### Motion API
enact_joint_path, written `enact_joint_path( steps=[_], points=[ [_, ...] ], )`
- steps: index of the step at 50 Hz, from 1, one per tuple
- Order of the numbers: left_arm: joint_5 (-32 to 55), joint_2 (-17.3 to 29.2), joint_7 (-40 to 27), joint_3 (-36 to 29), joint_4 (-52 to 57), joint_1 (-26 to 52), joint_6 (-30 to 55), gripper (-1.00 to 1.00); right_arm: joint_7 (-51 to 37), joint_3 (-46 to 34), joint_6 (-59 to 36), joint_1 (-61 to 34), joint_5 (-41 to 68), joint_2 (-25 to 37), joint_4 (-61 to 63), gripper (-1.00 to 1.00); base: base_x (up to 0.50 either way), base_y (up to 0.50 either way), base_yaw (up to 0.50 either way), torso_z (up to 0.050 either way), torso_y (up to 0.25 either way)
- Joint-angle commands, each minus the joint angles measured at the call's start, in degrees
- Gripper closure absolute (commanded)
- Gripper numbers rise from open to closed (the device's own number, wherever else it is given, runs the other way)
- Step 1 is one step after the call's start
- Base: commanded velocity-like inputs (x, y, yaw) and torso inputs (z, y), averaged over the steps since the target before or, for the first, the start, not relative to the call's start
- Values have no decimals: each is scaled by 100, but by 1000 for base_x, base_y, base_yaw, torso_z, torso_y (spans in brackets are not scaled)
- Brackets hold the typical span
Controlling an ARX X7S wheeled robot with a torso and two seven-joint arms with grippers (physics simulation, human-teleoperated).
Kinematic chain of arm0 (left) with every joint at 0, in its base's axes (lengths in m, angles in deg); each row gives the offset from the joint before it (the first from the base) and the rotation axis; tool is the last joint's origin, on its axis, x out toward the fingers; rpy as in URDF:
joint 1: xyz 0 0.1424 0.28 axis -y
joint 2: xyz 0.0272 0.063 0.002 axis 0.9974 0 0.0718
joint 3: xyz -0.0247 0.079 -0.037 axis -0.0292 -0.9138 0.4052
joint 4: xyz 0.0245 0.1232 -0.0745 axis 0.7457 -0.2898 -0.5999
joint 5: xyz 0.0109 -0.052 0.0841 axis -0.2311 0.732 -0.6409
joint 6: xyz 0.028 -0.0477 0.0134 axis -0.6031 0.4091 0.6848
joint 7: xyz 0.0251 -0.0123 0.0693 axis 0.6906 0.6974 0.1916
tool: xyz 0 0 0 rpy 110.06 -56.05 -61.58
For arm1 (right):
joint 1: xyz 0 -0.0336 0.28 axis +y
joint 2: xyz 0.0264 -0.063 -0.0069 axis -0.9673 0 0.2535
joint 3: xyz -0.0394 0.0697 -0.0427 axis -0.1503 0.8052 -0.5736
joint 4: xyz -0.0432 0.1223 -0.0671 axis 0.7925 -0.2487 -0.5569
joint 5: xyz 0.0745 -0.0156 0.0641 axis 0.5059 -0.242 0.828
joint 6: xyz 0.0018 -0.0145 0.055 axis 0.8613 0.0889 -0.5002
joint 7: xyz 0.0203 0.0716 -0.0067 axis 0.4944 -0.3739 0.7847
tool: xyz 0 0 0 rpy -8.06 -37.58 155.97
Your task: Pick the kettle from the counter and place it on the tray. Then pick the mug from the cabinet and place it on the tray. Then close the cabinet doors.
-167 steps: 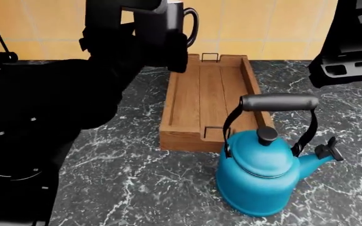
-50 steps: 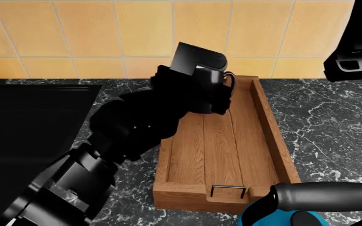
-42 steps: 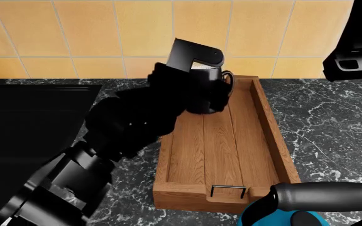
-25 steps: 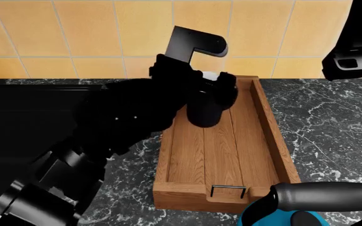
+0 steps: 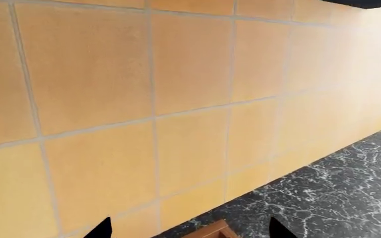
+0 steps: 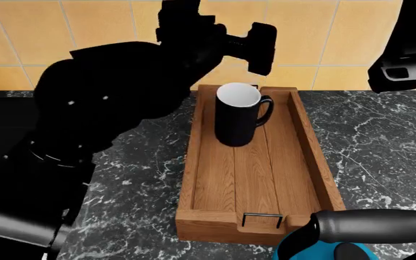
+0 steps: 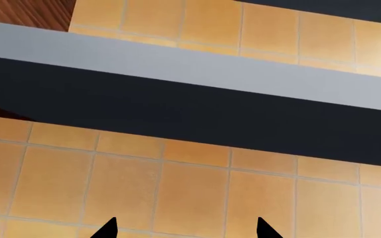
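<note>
The black mug [image 6: 237, 115] stands upright on the far end of the brown wooden tray [image 6: 255, 184], handle toward the right, touching no gripper. My left gripper [image 6: 246, 43] hangs above and behind the mug, open and empty; in the left wrist view [image 5: 190, 230] its tips are wide apart, with a tray corner [image 5: 207, 232] between them. The teal kettle [image 6: 298, 250] stands on the counter [image 6: 381, 146] just in front of the tray's near end, mostly cut off; its black handle [image 6: 374, 223] shows. My right gripper [image 7: 185, 229] is open and empty, raised at the right, facing the wall.
An orange tiled wall [image 6: 324, 38] stands right behind the tray. My left arm [image 6: 85, 135] covers the counter and sink side to the left. The right arm's body [image 6: 403, 54] hangs at the upper right. A dark cabinet underside [image 7: 190, 114] shows in the right wrist view.
My left gripper set the mug down on the far end of the tray, let go of it and rose up toward the wall. The kettle and right arm have not moved.
</note>
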Motion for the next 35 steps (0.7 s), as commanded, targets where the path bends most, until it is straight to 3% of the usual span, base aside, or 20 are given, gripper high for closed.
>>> enact_joint_path(
  steps=[1, 15, 22, 35],
  points=[
    [698, 447, -203, 414, 873, 357, 429, -100, -12, 48, -38, -28, 39, 7, 4, -100, 0, 0, 0, 0, 0],
    [3275, 1417, -1294, 1013, 3015, 802, 1534, -100, -67, 170, -246, -222, 232, 32, 15, -100, 0, 0, 0, 0, 0],
    [4922, 1882, -1981, 1176, 3463, 1081, 1396, -100, -100, 239, -343, -327, 337, 41, 11, -100, 0, 0, 0, 0, 0],
    [6352, 2389, -2046, 1470, 4199, 1136, 1103, -100, -106, 303, -413, -367, 409, 122, -39, -100, 0, 0, 0, 0, 0]
  ],
)
